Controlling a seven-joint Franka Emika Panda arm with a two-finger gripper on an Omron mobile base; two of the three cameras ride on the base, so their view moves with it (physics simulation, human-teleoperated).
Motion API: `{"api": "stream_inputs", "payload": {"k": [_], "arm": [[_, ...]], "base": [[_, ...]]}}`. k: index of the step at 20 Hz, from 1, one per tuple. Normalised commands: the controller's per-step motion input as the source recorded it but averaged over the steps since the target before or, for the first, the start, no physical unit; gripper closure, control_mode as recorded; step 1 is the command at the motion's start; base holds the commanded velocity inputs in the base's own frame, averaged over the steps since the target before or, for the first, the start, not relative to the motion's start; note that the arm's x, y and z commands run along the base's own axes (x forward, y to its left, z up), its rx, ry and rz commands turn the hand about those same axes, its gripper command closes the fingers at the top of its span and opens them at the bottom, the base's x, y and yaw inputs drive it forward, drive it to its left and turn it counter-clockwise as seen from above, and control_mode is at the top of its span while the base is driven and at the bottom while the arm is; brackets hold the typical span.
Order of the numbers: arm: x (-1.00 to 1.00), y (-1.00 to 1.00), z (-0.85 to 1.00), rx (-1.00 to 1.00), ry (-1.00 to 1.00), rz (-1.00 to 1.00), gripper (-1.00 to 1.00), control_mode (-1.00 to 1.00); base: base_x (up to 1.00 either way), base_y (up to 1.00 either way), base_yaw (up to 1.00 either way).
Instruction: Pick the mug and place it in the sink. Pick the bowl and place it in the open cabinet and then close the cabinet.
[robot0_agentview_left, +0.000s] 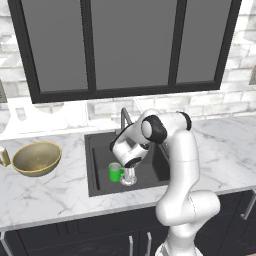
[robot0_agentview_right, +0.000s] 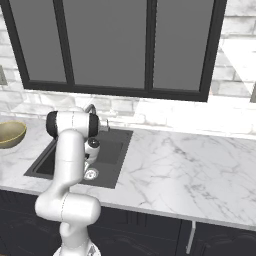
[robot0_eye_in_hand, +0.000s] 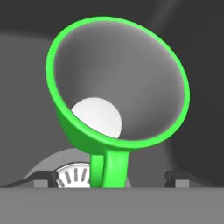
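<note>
The small bright green mug (robot0_agentview_left: 115, 172) stands in the black sink (robot0_agentview_left: 94, 150), left of the round steel drain (robot0_agentview_left: 128, 181). My gripper (robot0_agentview_left: 128, 172) hangs low in the basin right beside the mug. In the hand view the mug (robot0_eye_in_hand: 118, 83) is very close, its pale inside facing the camera and its handle pointing down between my fingertips (robot0_eye_in_hand: 41, 178). The gripper (robot0_eye_in_hand: 111, 177) is open, its tips spread wide and apart from the handle. The olive-gold bowl (robot0_agentview_left: 37, 158) sits on the counter left of the sink, also seen as the bowl (robot0_agentview_right: 10, 133). The cabinet is out of view.
A grey faucet (robot0_agentview_left: 125, 117) rises behind the sink. Grey glass-fronted wall cabinets (robot0_agentview_left: 130, 45) hang above. A small brass-coloured cylinder (robot0_agentview_left: 4, 156) stands at the left edge beside the bowl. Marble counter (robot0_agentview_right: 190, 165) stretches to the right of the sink (robot0_agentview_right: 117, 150).
</note>
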Motion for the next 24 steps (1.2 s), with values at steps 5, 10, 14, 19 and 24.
{"api": "stream_inputs", "payload": {"k": [5, 10, 14, 19, 24], "arm": [[0.0, 0.0, 0.19, 0.0, 0.0, 0.0, -1.0, -1.0], [0.0, -0.02, 0.41, 0.0, 0.0, 0.0, -1.0, -1.0], [0.0, -0.11, 0.4, 0.0, 0.0, 0.0, -1.0, -1.0], [-0.22, -0.15, 0.17, 0.02, -0.01, 0.0, -1.0, -1.0], [-0.17, -0.3, 0.19, 0.03, 0.0, 0.0, -1.0, -1.0]], "base": [[0.0, 0.0, 0.0], [0.0, 0.0, 0.0], [0.0, 0.0, 0.0], [0.0, 0.0, 0.0], [0.0, 0.0, 0.0]]}}
